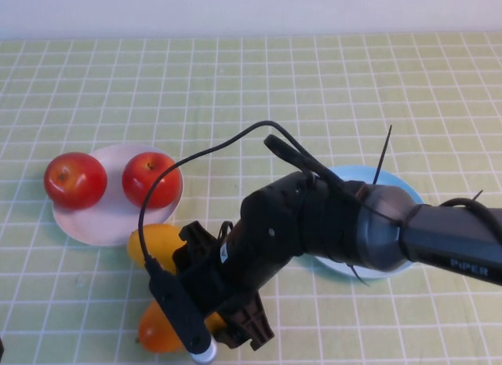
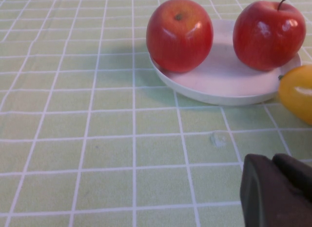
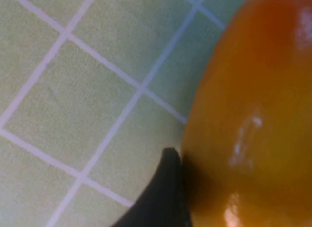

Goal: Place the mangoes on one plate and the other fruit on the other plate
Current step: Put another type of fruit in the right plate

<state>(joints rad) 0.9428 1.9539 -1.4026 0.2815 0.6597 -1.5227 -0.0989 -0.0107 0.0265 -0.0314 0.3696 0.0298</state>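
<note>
Orange mango [image 1: 157, 330]: at the table's near edge, about seven o'clock, right under the right gripper [image 1: 223, 322], one fingertip [image 3: 163, 197] touching its side.
Right gripper: jaws spread wide around it, nothing lifted.
Yellow mango [image 1: 161, 241]: just beside the white plate [image 1: 110, 224].
Apples [image 1: 74, 180]: both on the white plate.
Blue plate [image 1: 392, 188]: three o'clock, under the right arm.
Left gripper [image 2: 278, 193]: closed, empty, near the white plate.

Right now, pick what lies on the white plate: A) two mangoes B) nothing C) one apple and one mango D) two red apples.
D: the white plate carries both red apples, while the two mangoes lie on the tablecloth near the right end effector.
</note>
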